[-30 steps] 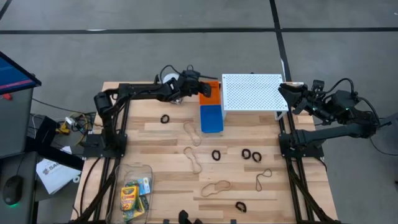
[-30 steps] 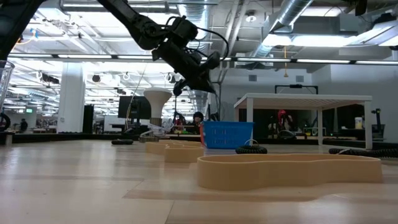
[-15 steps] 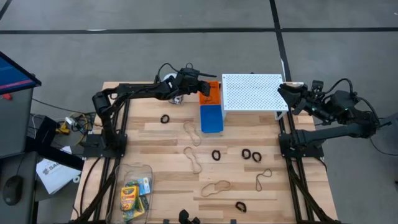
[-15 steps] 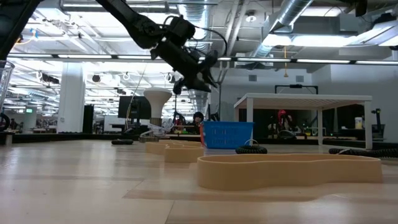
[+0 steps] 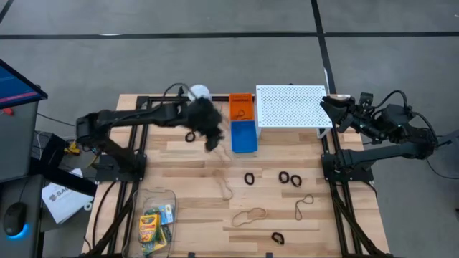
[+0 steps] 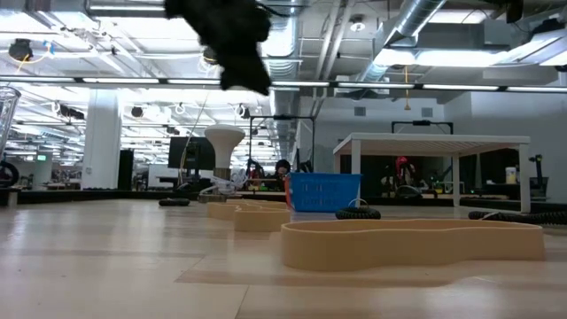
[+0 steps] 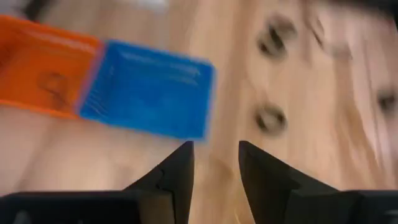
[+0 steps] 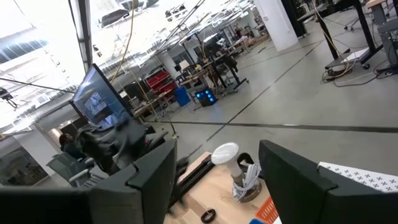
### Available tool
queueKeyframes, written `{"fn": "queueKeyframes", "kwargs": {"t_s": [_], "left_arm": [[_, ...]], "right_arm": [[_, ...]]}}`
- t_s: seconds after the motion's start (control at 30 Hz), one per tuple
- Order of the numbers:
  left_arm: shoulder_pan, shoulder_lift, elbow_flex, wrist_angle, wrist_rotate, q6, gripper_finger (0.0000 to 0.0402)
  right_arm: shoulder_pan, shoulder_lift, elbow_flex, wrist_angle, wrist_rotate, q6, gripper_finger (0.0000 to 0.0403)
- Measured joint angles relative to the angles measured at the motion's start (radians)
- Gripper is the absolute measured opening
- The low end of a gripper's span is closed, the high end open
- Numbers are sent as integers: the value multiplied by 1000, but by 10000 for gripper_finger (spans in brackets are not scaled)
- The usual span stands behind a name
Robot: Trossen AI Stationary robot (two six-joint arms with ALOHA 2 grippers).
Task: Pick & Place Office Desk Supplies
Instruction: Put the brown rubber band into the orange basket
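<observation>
My left gripper [image 5: 212, 135] hangs open and empty above the table, just left of the blue bin [image 5: 244, 136]; its wrist view shows the gap [image 7: 215, 167] and the blue bin [image 7: 149, 93] beside the orange bin [image 7: 43, 71]. My right gripper [image 5: 332, 107] waits open at the right end of the white shelf [image 5: 290, 106]. Tan rubber bands [image 5: 249, 215] and black coiled rings lie flat on the wood. Two crayon boxes [image 5: 150, 226] lie inside a clear container [image 5: 166, 195] at the near left.
The orange bin [image 5: 242, 107] stands behind the blue bin, against the shelf's left side, with something small in it. A white round object [image 5: 199, 92] stands at the far edge. More black rings and bands [image 5: 226, 188] [image 5: 304, 206] are scattered mid-table.
My left gripper has swung quickly from above the orange bin toward the table's near edge and a little to the left, and now hangs beside the blue bin. My right arm has kept still.
</observation>
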Motion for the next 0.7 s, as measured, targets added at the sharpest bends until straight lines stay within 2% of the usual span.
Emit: {"fn": "queueKeyframes", "kwargs": {"t_s": [0.13, 0.2, 0.3, 0.7], "left_arm": [[-71, -97, -146, -33, -94, 21, 113], [-80, -122, -219, 22, -153, -10, 113], [-66, -115, -296, 127, -183, -59, 110], [-11, 203, -318, 277, -250, -162, 85]], "right_arm": [[-1, 0, 0, 0, 0, -8, 224], [0, 0, 0, 0, 9, -13, 224], [-1, 0, 0, 0, 19, -18, 224], [-1, 0, 0, 19, 22, -24, 224]]}}
